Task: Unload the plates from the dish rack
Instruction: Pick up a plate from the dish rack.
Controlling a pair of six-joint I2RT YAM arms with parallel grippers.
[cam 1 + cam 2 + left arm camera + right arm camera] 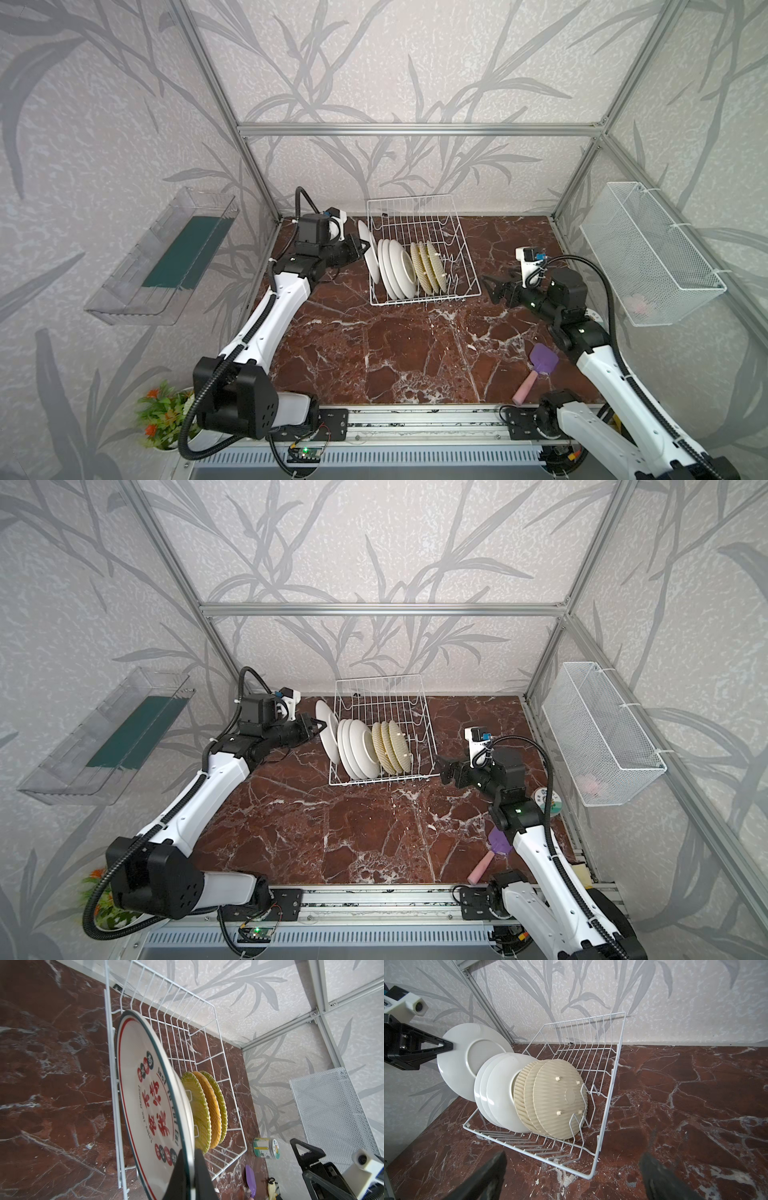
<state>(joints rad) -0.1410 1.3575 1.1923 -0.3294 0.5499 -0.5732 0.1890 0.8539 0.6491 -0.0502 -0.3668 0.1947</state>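
Clamps with the left gripper (362, 246) the rim of one white plate (369, 255), both jaws pressed together on its edge. Holds this plate upright and a little tilted at the left end of the dish rack (415, 216), apart from the other plates; cannot tell whether its lower edge touches the wires. Shows in the left wrist view its printed face, with red lettering and a dark line around the rim. In the rack, between the tines: three more white plates (395, 270) standing close together, and just beside them three yellow woven plates (430, 268), all leaning the same way, backs turned toward the right arm. Holds the right gripper (492, 289) near the right end of the rack, not touching it, jaws wide apart and pointing at the plates. On the marble table (374, 353), near the right arm: a purple spatula (542, 363) with a pink handle, and a small printed can (550, 800) partly hidden behind that arm
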